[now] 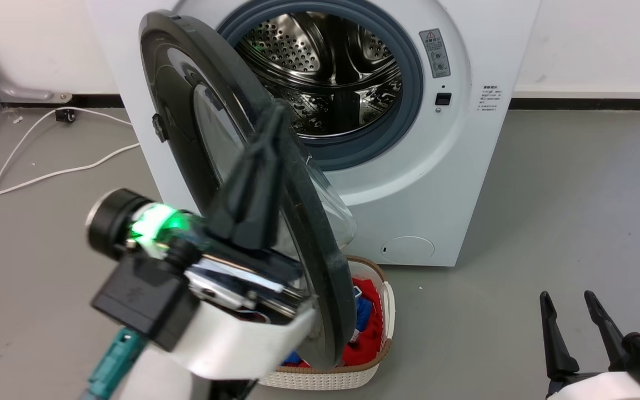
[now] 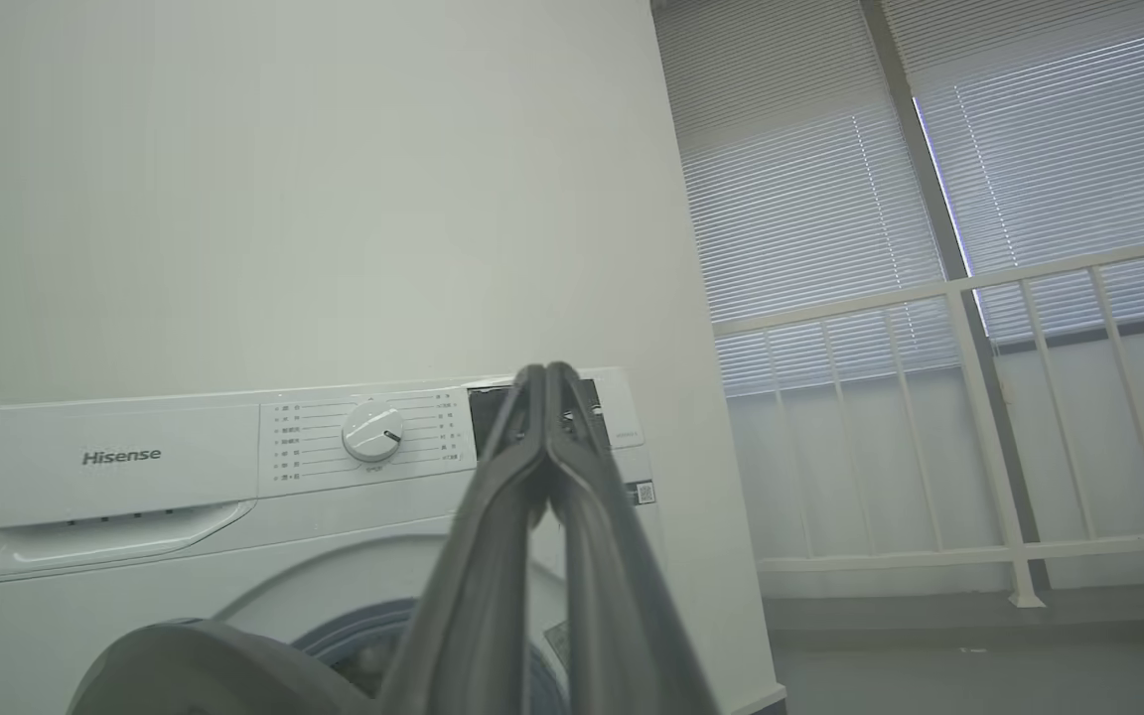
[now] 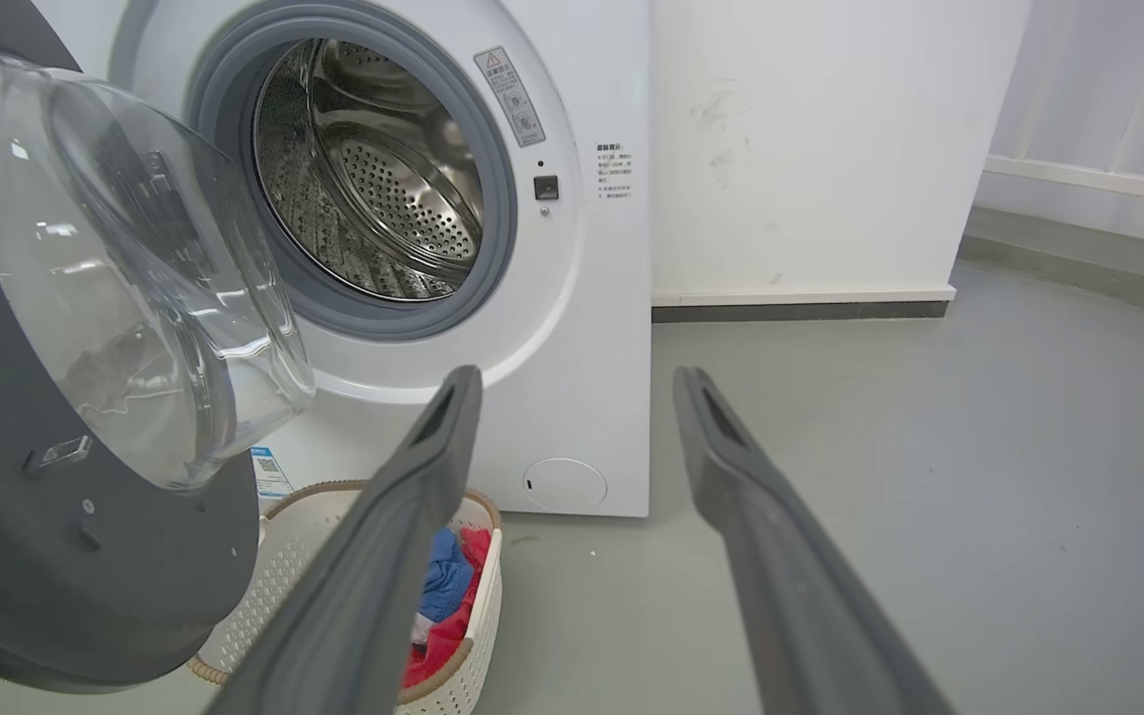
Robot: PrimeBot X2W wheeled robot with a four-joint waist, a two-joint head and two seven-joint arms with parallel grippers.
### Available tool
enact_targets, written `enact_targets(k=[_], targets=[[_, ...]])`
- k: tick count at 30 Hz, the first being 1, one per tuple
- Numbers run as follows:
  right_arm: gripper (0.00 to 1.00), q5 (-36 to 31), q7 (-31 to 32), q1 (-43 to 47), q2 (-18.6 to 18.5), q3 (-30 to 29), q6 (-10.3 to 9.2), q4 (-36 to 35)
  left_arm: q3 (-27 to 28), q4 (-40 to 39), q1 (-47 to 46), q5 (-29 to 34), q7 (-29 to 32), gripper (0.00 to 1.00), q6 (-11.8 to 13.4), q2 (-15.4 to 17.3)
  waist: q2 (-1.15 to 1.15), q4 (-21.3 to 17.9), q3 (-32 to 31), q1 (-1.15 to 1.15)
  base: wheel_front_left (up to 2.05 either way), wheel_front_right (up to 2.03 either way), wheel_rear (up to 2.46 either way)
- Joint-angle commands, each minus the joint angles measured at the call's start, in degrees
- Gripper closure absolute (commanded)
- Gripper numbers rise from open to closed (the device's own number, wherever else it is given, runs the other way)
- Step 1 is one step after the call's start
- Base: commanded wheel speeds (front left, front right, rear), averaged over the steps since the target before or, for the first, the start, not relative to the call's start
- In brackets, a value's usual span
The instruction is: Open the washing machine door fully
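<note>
Although the washing machine door [image 1: 178, 78] stands well clear of the steel drum opening [image 1: 325, 72], it looks only part-way swung. In the head view it runs nearly edge-on from upper left to lower centre, its glass bowl bulging toward the washing machine [image 1: 436, 183]. The left gripper [image 1: 275, 119] is the nearer one, with its jaws pressed closed on nothing. It points up the frame across the door's rim at centre; I cannot tell whether it touches the rim. The left wrist view puts the door's rounded edge at lower left of the jaws, so any further push probably goes toward frame left. The right gripper [image 1: 567, 303] sits at lower right, well apart, jaws open and empty. There is grey floor to frame left, crossed by a white cable [image 1: 48, 172]. A laundry basket [image 1: 389, 311] sits just under the door's lower edge.
</note>
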Motion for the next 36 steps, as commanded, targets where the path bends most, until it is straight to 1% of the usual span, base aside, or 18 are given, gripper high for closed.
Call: enact_targets(k=[1, 3, 4, 9, 13, 18, 20, 22, 31, 34, 36], targets=[[0.0, -0.21, 0.0, -0.55, 0.2, -0.11, -0.01, -0.2, -1.87, -0.42, -0.84, -0.66, 0.69, 1.0, -0.29, -0.08, 0.0, 0.04, 0.11, 0.0, 0.0, 0.0, 0.0], [0.0, -0.14, 0.11, -0.48, 0.2, -0.1, -0.01, -0.25, -5.43, -0.63, -1.42, -1.98, 1.49, 1.0, -0.6, -0.37, 0.0, 0.08, 0.24, 0.0, 0.0, 0.0, 0.0], [0.0, -0.03, 0.26, -0.41, 0.2, -0.05, -0.01, -0.18, -11.4, 0.27, -1.32, -4.18, 3.01, 1.0, -1.16, -0.6, 0.0, 0.18, 0.46, 0.0, 0.0, 0.0, 0.0], [0.0, 0.1, 0.28, -0.8, 0.2, 0.17, -0.01, -0.09, -20.22, 3.65, 1.83, -8.08, 6.85, 1.0, -1.89, -0.69, 0.0, 0.26, 0.88, 0.0, 0.0, 0.0, 0.0], [0.0, 0.33, 0.18, -0.98, 0.2, 0.44, -0.01, 0.12, -25.71, 7.65, 5.23, -10.73, 10.05, 1.0, -2.28, 0.04, 0.0, 0.16, 1.13, 0.0, 0.0, 0.0, 0.0], [0.0, 0.36, 0.14, -1.17, 0.2, 0.35, -0.01, 0.27, -29.85, 13.43, 8.79, -12.92, 13.53, 1.0, -2.44, 1.91, 0.0, 0.03, 1.48, 0.0, 0.0, 0.0, 0.0], [0.0, 0.42, 0.12, -1.35, 0.2, 0.49, -0.01, 0.35, -29.95, 16.05, 9.61, -13.45, 13.66, 1.0, -2.28, 2.21, 0.0, -0.09, 1.62, 0.0, 0.0, 0.0, 0.0], [0.0, 0.51, 0.06, -1.44, 0.2, 0.72, -0.01, 0.45, -29.27, 18.59, 9.54, -13.35, 13.25, 1.0, -1.51, 2.34, 0.0, -0.29, 1.69, 0.0, 0.0, 0.0, 0.0], [0.0, 0.94, -0.35, -1.84, 0.2, 1.18, -0.01, 1.12, -22.16, 28.04, 5.57, -12.31, 7.9, 1.0, 3.77, 1.93, 0.0, -1.18, 2.78, 0.0, 0.0, 0.0, 0.0], [0.0, 1.02, -0.55, -1.98, 0.2, 1.16, -0.01, 1.47, -20.43, 29.91, 4.73, -12.45, 6.63, 1.0, 5.14, 1.84, 0.0, -1.33, 2.95, 0.0, 0.0, 0.0, 0.0], [0.0, 1.04, -0.62, -2.03, 0.2, 1.16, -0.01, 1.58, -19.99, 30.37, 4.54, -12.46, 6.31, 1.0, 5.57, 1.91, 0.0, -1.38, 3.02, 0.0, 0.0, 0.0, 0.0]])
